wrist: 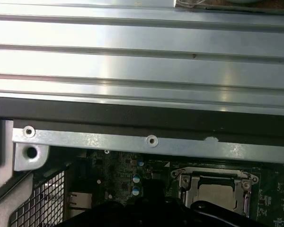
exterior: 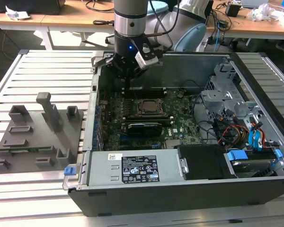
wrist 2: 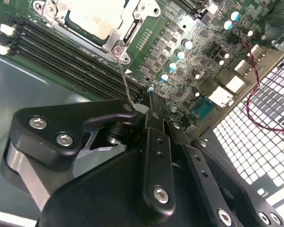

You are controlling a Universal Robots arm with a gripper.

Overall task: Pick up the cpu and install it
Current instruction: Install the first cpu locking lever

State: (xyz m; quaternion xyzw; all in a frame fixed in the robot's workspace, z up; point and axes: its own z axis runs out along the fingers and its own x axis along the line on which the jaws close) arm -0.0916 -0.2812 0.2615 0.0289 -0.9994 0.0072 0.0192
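Open computer case lying on its side on a slatted metal table, motherboard facing up. Robot arm reaching down into the case near its rear wall, the gripper hanging just above the board, slightly behind the socket. In the second wrist view the gripper shows its black fingers drawn together to a narrow tip, closed with nothing between them; a thin wire lever runs from the socket's corner towards that tip. The cpu sits in the socket at the middle of the board, silvery top plate showing inside the metal socket frame; in the second wrist view the cpu lies flat beneath the frame's opening, and in the first wrist view the cpu appears past the case's edge rail. Black memory slots run beside the socket. Graphics card just in front of the socket in the exterior view. Grey moulded fixture on the table at the exterior view's left, right beside the case
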